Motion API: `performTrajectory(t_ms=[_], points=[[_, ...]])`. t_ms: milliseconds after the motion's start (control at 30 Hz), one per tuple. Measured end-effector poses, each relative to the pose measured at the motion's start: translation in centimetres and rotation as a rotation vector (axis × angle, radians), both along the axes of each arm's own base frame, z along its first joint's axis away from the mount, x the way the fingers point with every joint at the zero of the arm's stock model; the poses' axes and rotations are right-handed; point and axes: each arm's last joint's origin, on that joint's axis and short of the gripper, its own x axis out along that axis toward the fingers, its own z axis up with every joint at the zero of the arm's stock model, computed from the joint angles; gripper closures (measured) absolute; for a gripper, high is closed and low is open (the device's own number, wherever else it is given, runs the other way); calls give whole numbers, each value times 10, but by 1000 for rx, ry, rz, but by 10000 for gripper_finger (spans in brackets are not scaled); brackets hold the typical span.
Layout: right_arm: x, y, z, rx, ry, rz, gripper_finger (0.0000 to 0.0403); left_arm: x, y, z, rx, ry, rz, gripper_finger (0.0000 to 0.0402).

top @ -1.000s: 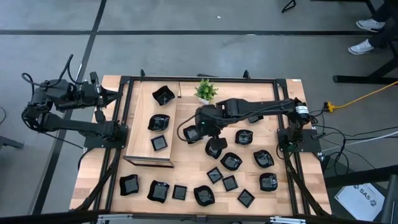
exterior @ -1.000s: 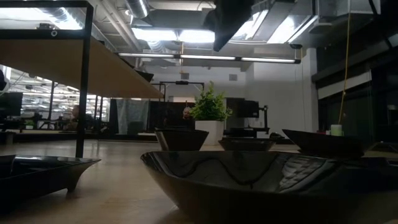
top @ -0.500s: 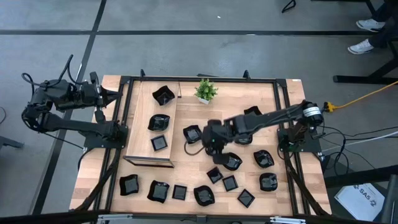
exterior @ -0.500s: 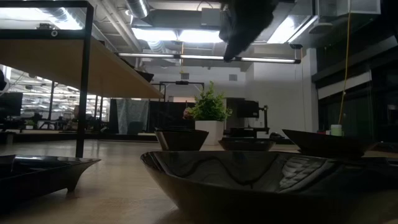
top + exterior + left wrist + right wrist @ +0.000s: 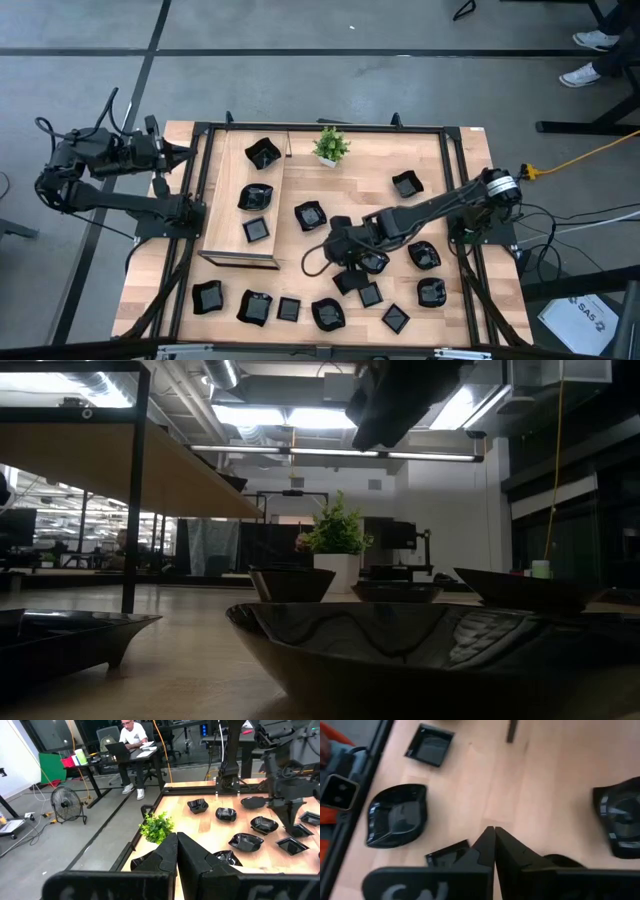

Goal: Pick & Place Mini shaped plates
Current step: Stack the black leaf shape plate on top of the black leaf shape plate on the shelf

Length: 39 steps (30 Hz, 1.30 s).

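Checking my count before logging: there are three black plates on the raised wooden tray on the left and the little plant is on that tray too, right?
Not quite. The wooden tray does hold three black plates, but the plant stands on the table beside it, as the high view shows.

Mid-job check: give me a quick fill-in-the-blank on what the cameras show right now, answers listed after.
1. The raised wooden shelf at the table's left holds ____ mini shaped plates.
2. The right gripper hovers over the table's middle with its fingers ____.
3. The left gripper, parked at the table's left edge, is ____ of plates.
4. The small potted plant stands near the table's ____ edge.

Missing words: three; shut; empty; far
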Motion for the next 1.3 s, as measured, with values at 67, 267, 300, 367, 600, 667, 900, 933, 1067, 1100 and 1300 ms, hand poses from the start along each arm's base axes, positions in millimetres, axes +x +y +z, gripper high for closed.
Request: performTrajectory(t_ms=[67,267,300,367,600,667,900,933,1067,1100,1300], points=[[-1,3,0,15,8,-13,398,0,0,0,0,0,0,398],[-2,3,-1,49,31,-139,375,0,0,0,0,0,0,398],[-2,2,-1,46,32,-157,368,0,0,0,0,0,0,398],[-2,2,-5,46,48,-178,353,0,0,0,0,0,0,398],[9,5,-36,33,132,-249,301,0,0,0,0,0,0,398],[12,5,-46,-3,145,-266,294,0,0,0,0,0,0,398],[14,3,-67,-110,185,-314,295,0,0,0,0,0,0,398],[14,3,-69,-122,194,-321,297,0,0,0,0,0,-1,398],[12,2,-72,-140,218,-347,307,0,0,0,0,0,0,398],[12,1,-72,-150,220,-352,309,0,0,0,0,0,0,398],[11,-1,-72,-200,211,-377,314,0,0,0,0,0,-1,398]])
